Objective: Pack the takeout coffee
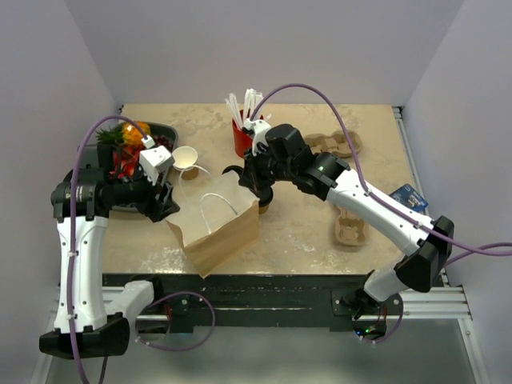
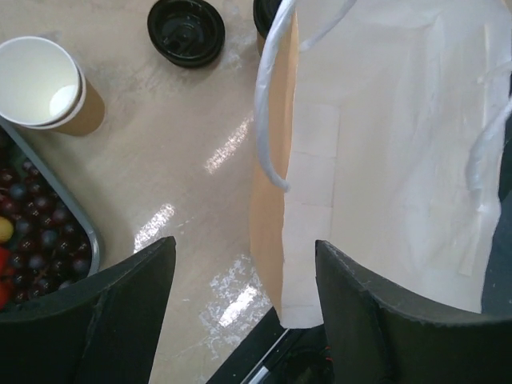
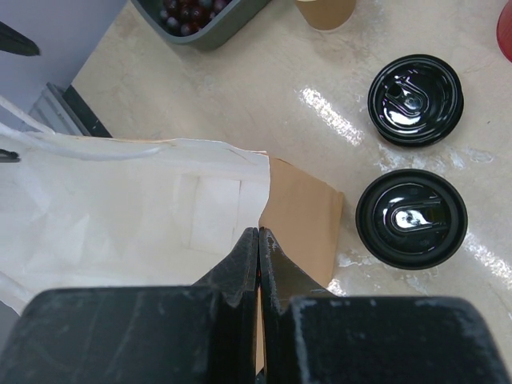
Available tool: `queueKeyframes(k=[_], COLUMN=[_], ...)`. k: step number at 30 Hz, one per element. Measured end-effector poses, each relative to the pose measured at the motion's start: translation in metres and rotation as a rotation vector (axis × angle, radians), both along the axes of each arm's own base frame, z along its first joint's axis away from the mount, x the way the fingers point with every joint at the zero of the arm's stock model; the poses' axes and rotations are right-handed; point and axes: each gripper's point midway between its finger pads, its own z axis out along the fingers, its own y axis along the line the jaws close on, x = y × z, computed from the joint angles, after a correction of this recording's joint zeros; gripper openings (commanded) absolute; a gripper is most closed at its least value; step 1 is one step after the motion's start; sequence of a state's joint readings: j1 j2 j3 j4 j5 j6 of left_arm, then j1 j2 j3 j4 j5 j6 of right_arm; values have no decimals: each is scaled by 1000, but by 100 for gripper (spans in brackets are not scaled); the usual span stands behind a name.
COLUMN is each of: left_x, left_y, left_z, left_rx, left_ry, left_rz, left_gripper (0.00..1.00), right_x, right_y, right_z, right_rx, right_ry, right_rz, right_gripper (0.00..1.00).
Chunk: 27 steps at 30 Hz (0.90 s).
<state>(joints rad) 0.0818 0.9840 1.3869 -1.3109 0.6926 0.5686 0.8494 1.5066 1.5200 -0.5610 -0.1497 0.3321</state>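
Observation:
The takeout coffee, a tan cup under a black lid, stands on the table right beside the brown paper bag's right side; in the top view it is just below my right gripper. My right gripper is shut on the bag's right rim. At the bag's left wall my left gripper stands open, one finger outside and one over the white interior. The bag's mouth is open, with nothing showing inside. In the left wrist view only an edge of the coffee's lid shows behind the bag.
A loose black lid lies behind the coffee. A lidless tan cup stands next to a grey fruit tray. A red cup of straws sits at the back. Cardboard cup carriers lie to the right.

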Motion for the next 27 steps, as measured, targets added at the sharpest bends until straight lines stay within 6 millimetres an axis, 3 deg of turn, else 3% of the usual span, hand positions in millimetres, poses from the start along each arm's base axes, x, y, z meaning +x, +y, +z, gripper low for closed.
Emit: queueKeyframes(k=[3, 6, 11, 12, 13, 15, 19, 24, 27], left_x=[5, 11, 17, 17, 16, 14, 15, 12, 9], left_y=[-1, -3, -12, -14, -16, -17, -14, -1, 5], left_z=[-17, -31, -36, -36, -36, -35, -35, -33, -35], left_rx=[-4, -24, -74, -82, -88, -95, -66, 38, 91], left_ry=[55, 114, 147, 148, 147, 143, 123, 44, 12], left_rz=[-19, -36, -85, -97, -109, -126, -134, -124, -122], left_gripper=[63, 45, 15, 12, 3, 0, 0, 0, 0], right_x=[1, 3, 5, 5, 6, 9, 30, 75, 69], right_y=[2, 4, 6, 6, 6, 6, -3, -41, -59], right_z=[-1, 0, 0, 0, -1, -2, -4, -10, -34], right_rx=[-1, -1, 1, 2, 1, -3, -22, -129, -203], right_ry=[1, 1, -1, -2, -2, -2, -9, -173, -292], right_rz=[0, 0, 1, 1, 1, 6, 37, 145, 307], right_gripper=[0, 0, 0, 22, 35, 57, 73, 83, 84])
